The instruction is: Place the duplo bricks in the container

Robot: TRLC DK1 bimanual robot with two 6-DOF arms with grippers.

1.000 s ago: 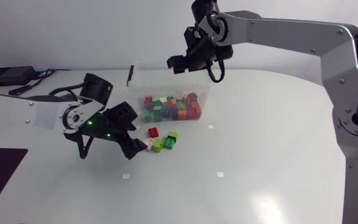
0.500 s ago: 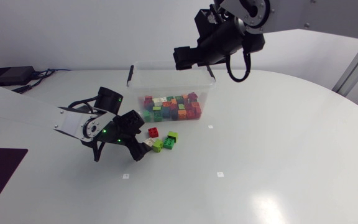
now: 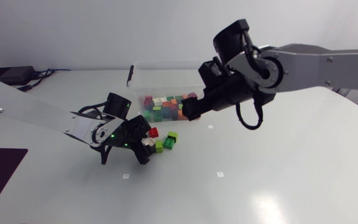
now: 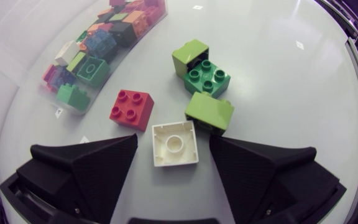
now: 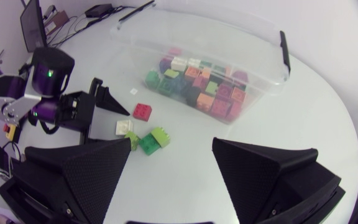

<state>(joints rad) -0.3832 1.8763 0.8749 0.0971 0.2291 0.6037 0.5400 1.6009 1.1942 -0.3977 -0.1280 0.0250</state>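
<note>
Head view has the pale table crossed by both arms. The right arm has swung nearly level in the last second and now hangs well above the table in front of the box. The left arm has come down toward the loose pieces. The clear container stands at the far middle of the table, already holding a heap of mixed bricks. The right gripper is spread wide and carries nothing, and it looks down on the loose cluster just ahead of it. The left gripper is also spread, its fingers on either side of the white brick, with a gap showing at both faces, so nothing is pinched yet. Just beyond that brick lie the red brick and three green bricks, the green ones bunched together, all on the table just in front of the container. By my reading, the left arm's descent has lined up a grasp on the white piece and closing is the likely next step. With both arms near the same cluster, they could crowd each other.
</note>
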